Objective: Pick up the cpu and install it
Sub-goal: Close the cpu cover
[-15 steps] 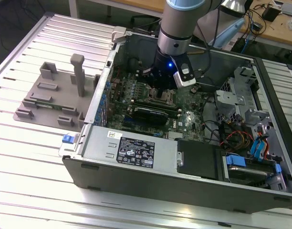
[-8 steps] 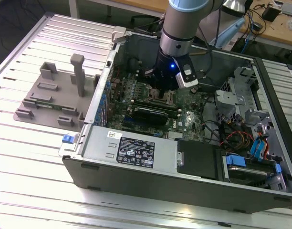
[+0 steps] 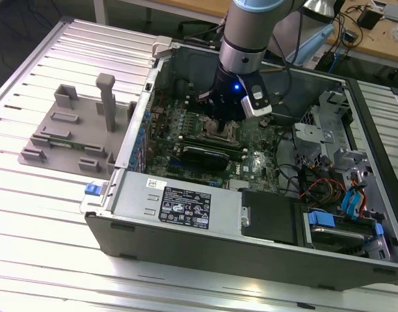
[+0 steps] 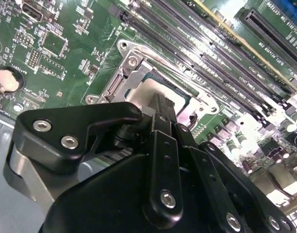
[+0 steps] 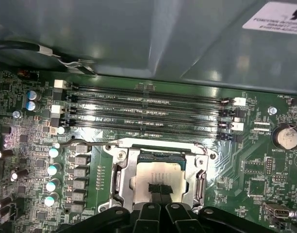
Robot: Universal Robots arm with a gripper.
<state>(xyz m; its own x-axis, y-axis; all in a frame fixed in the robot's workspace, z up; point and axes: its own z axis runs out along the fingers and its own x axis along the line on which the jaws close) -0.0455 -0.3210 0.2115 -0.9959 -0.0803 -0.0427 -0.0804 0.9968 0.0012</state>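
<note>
One arm [image 3: 248, 39] vertical inside case [image 3: 186, 208], closed claw [image 4: 160, 102] on cpu [image 5: 156, 174] (in socket [image 5: 120, 177]).

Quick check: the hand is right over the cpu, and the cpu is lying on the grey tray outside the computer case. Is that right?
Not quite. The hand is right over the cpu, but the cpu lies in the socket frame on the motherboard inside the computer case, not on the grey tray. The first wrist view shows it.
</note>
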